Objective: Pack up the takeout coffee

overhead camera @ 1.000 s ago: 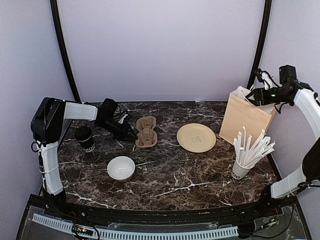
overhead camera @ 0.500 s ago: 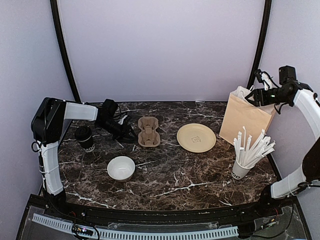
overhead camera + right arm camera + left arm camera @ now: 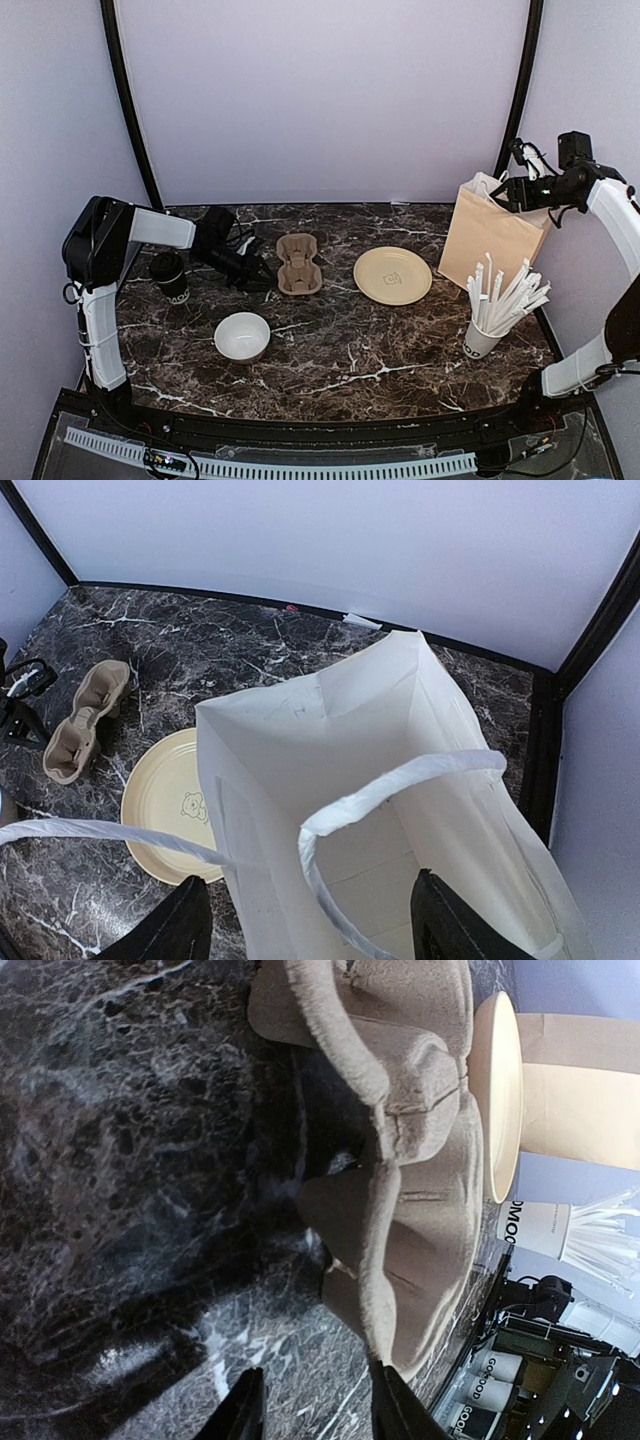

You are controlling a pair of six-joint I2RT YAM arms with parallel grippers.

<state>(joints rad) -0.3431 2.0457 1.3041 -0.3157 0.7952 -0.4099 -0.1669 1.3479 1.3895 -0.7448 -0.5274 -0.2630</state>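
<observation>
**Carrier in reach, cup waiting**

Top view: the takeout coffee [image 3: 170, 276] stands near the table's left edge, just behind the left gripper [image 3: 258, 270], which points at the cup carrier [image 3: 297, 263]

Left wrist: the fingers [image 3: 243, 1412] are spread, with the carrier just ahead; I'd take its rim squarely so the pulp doesn't buckle

Right wrist: the right gripper [image 3: 310, 880] is spread over the open paper bag [image 3: 300, 730], whose mouth should be held wide

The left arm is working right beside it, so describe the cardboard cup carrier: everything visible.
The cup carrier is brown moulded pulp, rough and fibrous, with two round wells end to end, both empty. It sits wells up on the dark marble table, left of the yellow plate and apart from it. The left gripper, open, is at its left edge. Whether the two touch cannot be told.
</observation>
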